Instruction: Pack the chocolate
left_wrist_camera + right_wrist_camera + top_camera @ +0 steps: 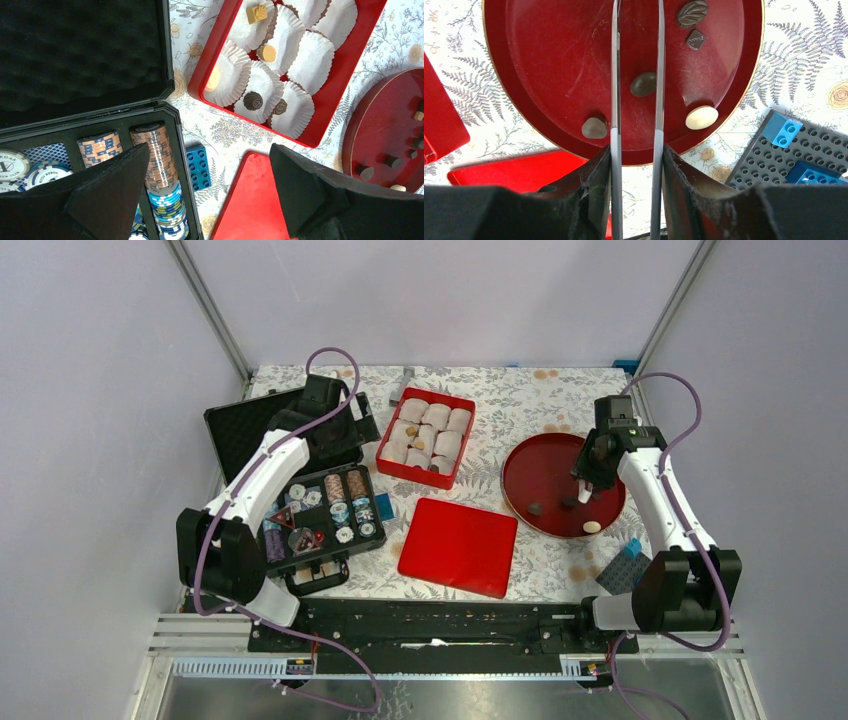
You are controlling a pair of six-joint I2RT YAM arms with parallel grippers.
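Observation:
Chocolate lumps lie on a round red plate [549, 60]: a dark one [644, 84], a grey-brown one [594, 128], a pale one [701, 117] and two dark ones in the right half [691, 13]. My right gripper [636, 150] is partly open around grey metal tongs [615, 75]. Their two arms reach over the plate, apart, with the dark lump between them; the tips run out of view. A red box [330, 115] of white paper cups holds several chocolates [253, 100]. My left gripper [209, 150] is open and empty above the table, near the box.
A flat red lid [458, 546] lies at the front middle. An open black case [320, 515] of striped chips is at the left, a blue brick [201, 166] beside it. A grey baseplate with blue bricks [794, 155] lies right of the plate.

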